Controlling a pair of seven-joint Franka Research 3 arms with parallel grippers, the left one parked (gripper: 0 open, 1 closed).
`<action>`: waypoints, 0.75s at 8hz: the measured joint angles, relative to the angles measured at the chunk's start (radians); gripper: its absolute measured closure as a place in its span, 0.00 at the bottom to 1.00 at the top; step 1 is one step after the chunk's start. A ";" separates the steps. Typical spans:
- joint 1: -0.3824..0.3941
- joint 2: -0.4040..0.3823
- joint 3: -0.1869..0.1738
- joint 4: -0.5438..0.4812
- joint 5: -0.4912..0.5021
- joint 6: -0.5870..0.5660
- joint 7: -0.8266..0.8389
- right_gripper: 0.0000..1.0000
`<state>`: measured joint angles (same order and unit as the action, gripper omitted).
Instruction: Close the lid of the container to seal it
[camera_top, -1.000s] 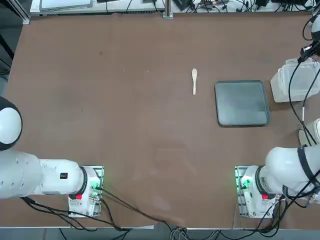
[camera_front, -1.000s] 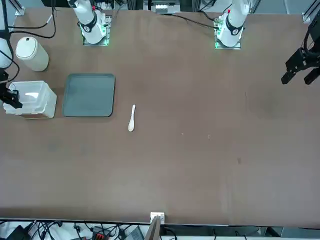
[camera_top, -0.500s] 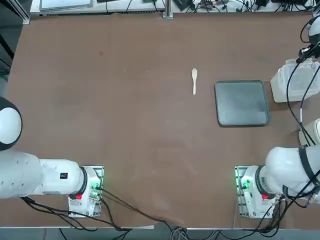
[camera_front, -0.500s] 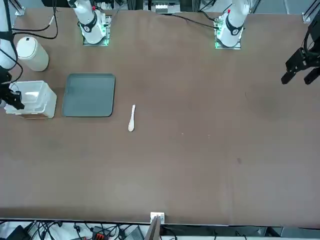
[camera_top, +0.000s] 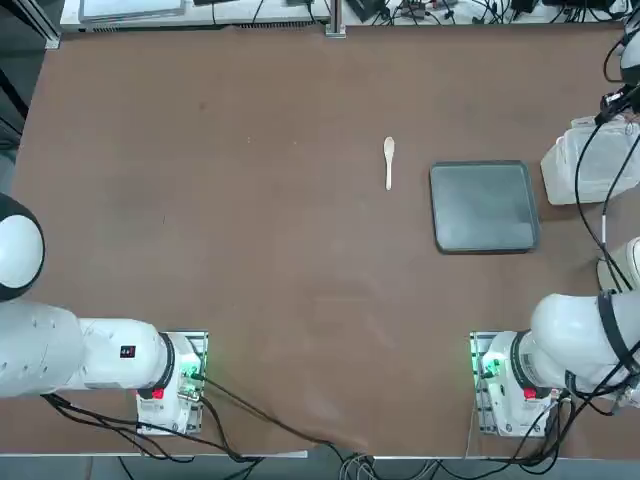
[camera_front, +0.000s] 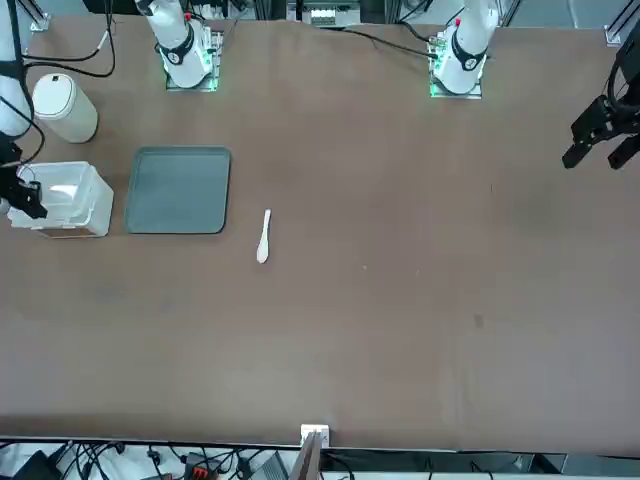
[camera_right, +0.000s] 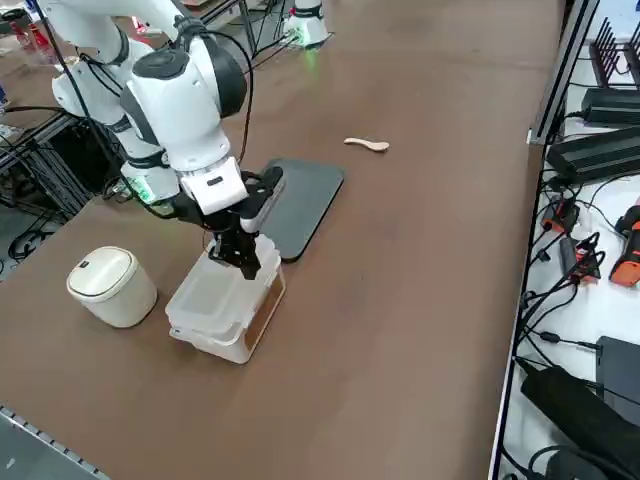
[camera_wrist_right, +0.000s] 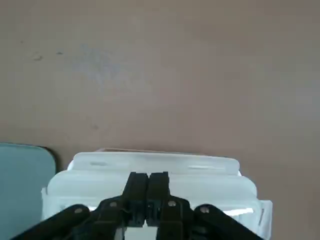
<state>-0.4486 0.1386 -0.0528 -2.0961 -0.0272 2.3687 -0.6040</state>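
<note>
The tabletop (camera_top: 250, 250) is wide; in the top view the tray (camera_top: 484, 206) lies at about 3 o'clock, and the container (camera_top: 590, 160) stands just beyond it at the right edge. A round pot (camera_right: 110, 286) is near it, a spoon (camera_top: 389, 162) well apart. The lid (camera_right: 222, 293) lies flat on the container. The right tool (camera_right: 246, 262), its fingers pressed together and holding nothing, points straight down on the lid's edge farthest from the arm bases; pushing down there should seal it.
</note>
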 joint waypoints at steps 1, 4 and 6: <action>0.000 -0.019 0.000 0.014 0.000 -0.058 -0.002 0.99; -0.022 -0.072 -0.001 0.003 0.000 -0.143 -0.025 0.99; -0.052 -0.068 -0.001 -0.025 0.000 -0.124 -0.048 0.99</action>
<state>-0.5005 0.0711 -0.0540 -2.1212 -0.0272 2.2443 -0.6523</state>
